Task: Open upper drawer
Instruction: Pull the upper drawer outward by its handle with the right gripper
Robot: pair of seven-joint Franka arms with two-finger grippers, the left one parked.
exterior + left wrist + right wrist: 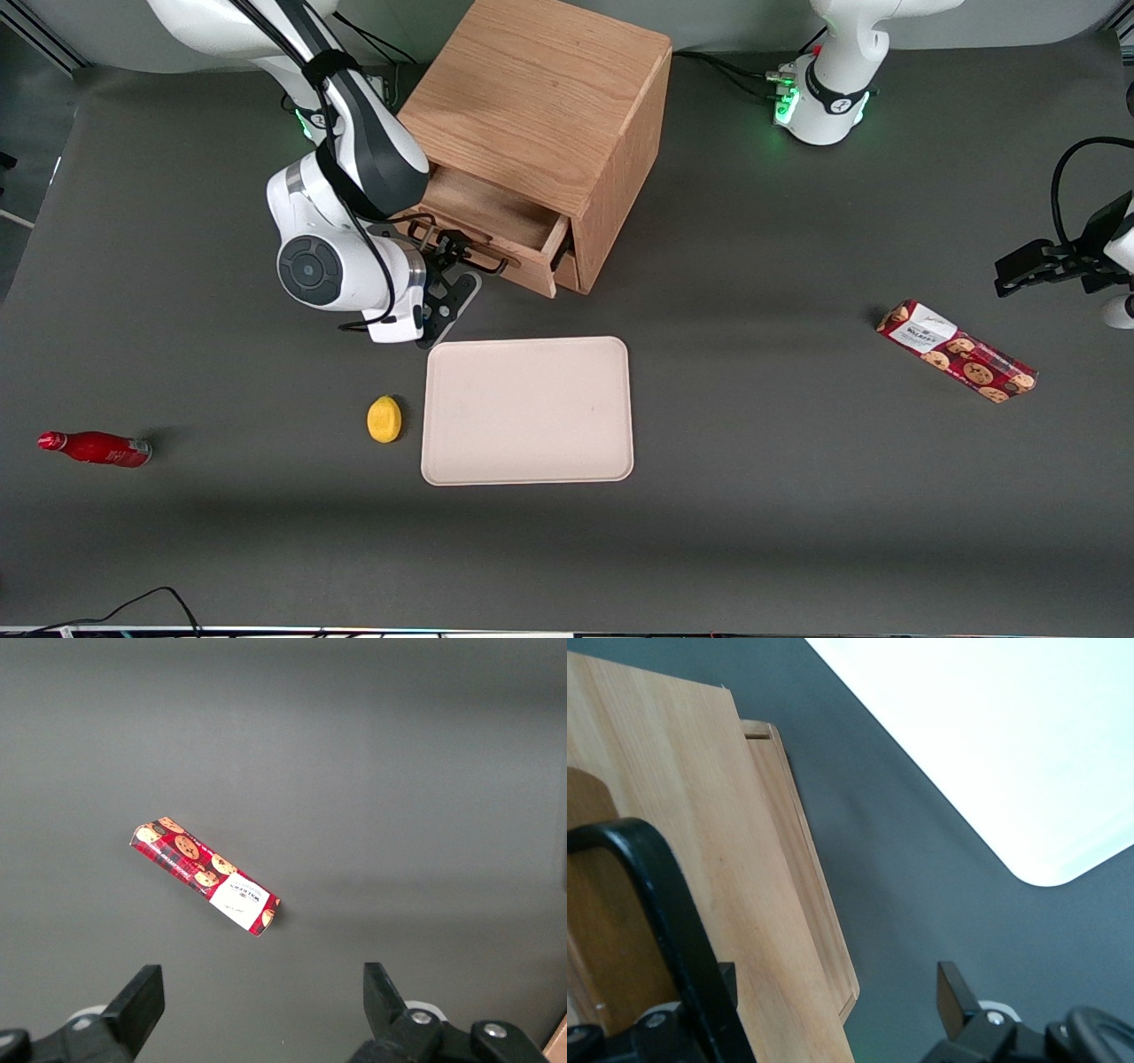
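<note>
The oak cabinet [540,97] stands at the back of the table. Its upper drawer [496,221] is pulled partly out, and its bare inside shows. The drawer's wooden front also shows in the right wrist view [700,859], with the dark bar handle [664,904] on it. My right gripper [454,255] is at the drawer's front, at the handle [478,259]. In the right wrist view the gripper [837,981] is open, with its jaws wide apart. One finger [725,985] is by the handle bar and the other finger [955,990] is over the grey table. The lower drawer is mostly hidden under the upper one.
A beige tray [434,461] lies nearer the front camera than the cabinet, and its corner shows in the right wrist view [992,744]. A yellow fruit [384,418] lies beside it. A red bottle [96,448] lies toward the working arm's end of the table, and a cookie pack [957,351] toward the parked arm's end.
</note>
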